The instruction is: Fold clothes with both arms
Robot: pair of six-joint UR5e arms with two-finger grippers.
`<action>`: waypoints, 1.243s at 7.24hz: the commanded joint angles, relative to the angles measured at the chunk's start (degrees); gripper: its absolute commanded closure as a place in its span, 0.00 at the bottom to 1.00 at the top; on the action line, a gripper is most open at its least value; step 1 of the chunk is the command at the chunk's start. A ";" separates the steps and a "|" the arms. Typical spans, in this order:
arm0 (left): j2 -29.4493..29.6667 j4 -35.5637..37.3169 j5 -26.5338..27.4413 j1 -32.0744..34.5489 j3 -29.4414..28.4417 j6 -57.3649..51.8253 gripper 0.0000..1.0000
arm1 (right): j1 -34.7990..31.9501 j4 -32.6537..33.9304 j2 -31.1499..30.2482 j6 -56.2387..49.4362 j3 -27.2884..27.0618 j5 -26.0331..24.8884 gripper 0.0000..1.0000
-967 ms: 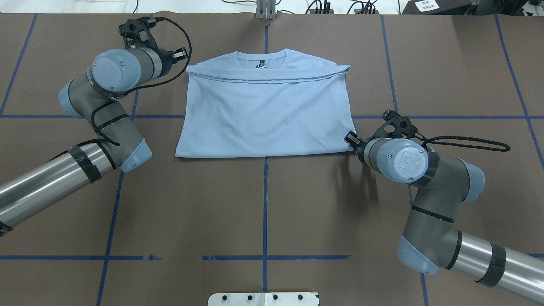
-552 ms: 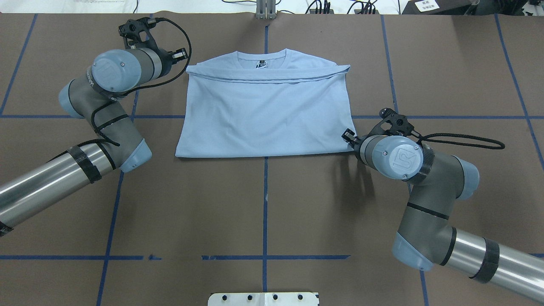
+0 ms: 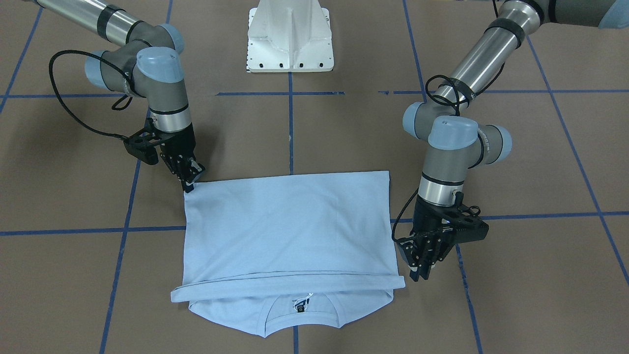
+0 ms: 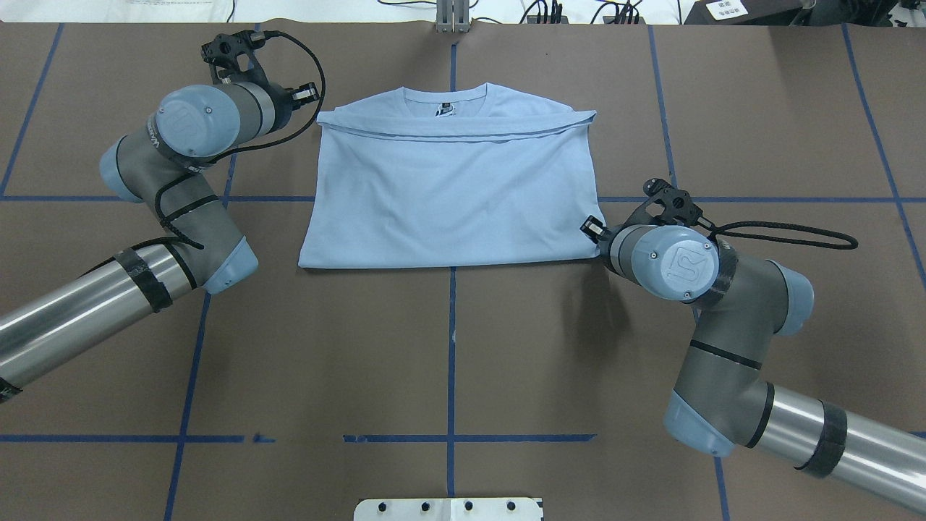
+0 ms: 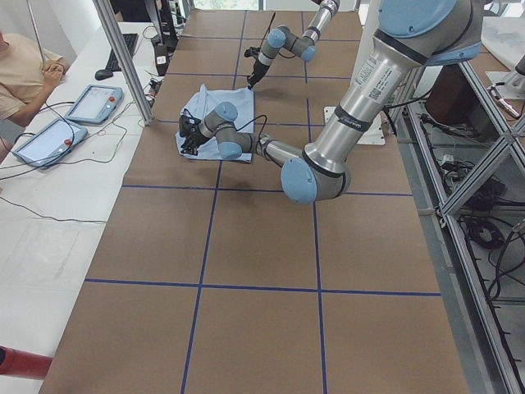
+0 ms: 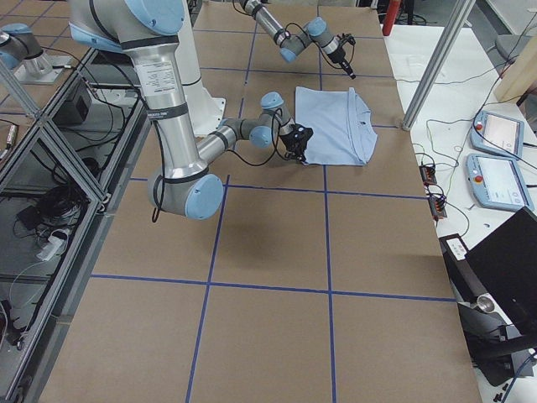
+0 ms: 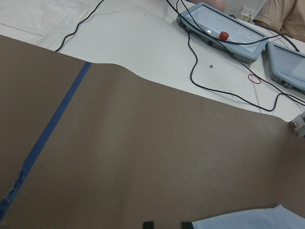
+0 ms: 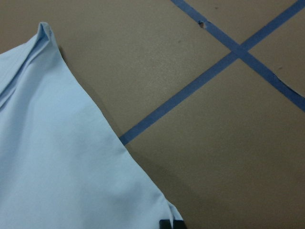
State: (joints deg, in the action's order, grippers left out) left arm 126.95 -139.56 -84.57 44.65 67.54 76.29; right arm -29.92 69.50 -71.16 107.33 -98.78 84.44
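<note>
Seen from behind the robot, with 12 o'clock pointing away from it: the light blue short-sleeved cotton T-shirt (image 4: 448, 195) lies flat on the brown table top (image 4: 448, 347), toward 12 o'clock of the table's middle. It is already doubled once. The hem lies up near the shoulders, the round collar and small neck tag (image 4: 444, 110) show at its 12 o'clock edge, and the fold line runs along its 6 o'clock edge. The black two-finger left gripper (image 3: 421, 269) hangs just beside the shoulder corner at about 10 o'clock. Its fingertips (image 7: 187, 224) stand apart with nothing between them, the cloth lying just to one side. The black two-finger right gripper (image 3: 189, 183) is down at the fold corner at about 4 o'clock, tips drawn close together and touching the cloth's point. Fabric is actually pinched between them. The garment looks light, limp and without stiffness; it will likely sag between two held points and drag on the table rather than slide as a sheet. The best holds appear to be the corners, pinching both layers together. A one-layer grip would probably peel the fold open.
</note>
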 commanded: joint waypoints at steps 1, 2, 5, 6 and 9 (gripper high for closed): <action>0.14 -0.10 -0.07 0.00 0.31 0.00 0.68 | 2.99 1.59 -5.87 0.51 -10.13 1.24 1.00; 0.14 -0.19 -0.24 0.00 1.44 0.09 0.68 | 8.60 3.52 -13.06 1.30 -18.56 0.99 1.00; -3.62 0.78 -7.68 -3.16 13.63 0.70 0.46 | 26.70 17.21 -18.23 15.05 -32.84 -0.76 1.00; -5.90 0.78 -9.89 -3.16 16.72 0.79 0.45 | 33.63 19.16 -20.58 16.84 -37.06 -1.12 1.00; -7.94 0.60 -18.78 -3.86 23.76 5.75 0.28 | 41.25 20.06 -21.13 17.12 -36.58 -7.32 0.01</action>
State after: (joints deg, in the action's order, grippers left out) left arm 119.66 -138.81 -100.53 41.26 88.90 78.32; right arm 9.02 89.05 -91.95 124.32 -135.84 81.09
